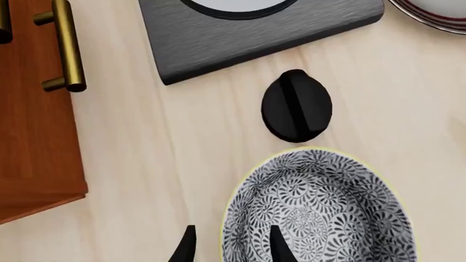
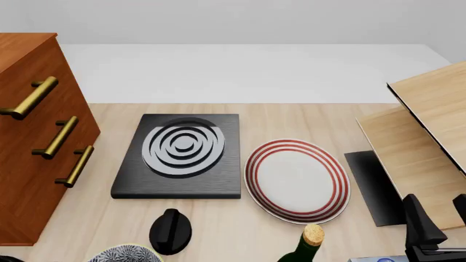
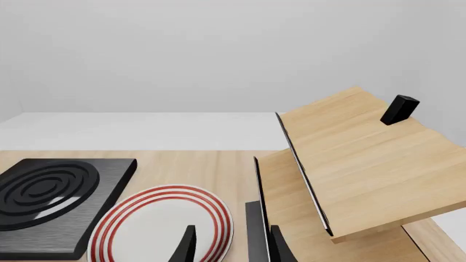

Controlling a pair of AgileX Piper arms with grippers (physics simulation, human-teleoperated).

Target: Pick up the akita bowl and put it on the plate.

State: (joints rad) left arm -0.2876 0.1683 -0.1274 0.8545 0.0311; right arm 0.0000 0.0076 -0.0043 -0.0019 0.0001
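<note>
Three views of one moment. Left wrist view: the left gripper hangs open over the worktop, one dark fingertip inside the akita bowl and the other outside its pale rim; the rim lies between them, and contact cannot be judged. Just beyond the bowl lies a black round knob; past it sits the black square slab, with the wooden cabinet to one side and an edge of the plate in the corner. Front view: the bowl is cut off at the worktop's near edge toward the left, close beside the knob. The plate rests flat near the centre, just right of the slab and well apart from the bowl. A corked green bottle stands at the near edge. The right gripper shows near the right edge. Right wrist view: the right gripper is open and empty above the plate's right side, beside tilted wooden boards.
</note>
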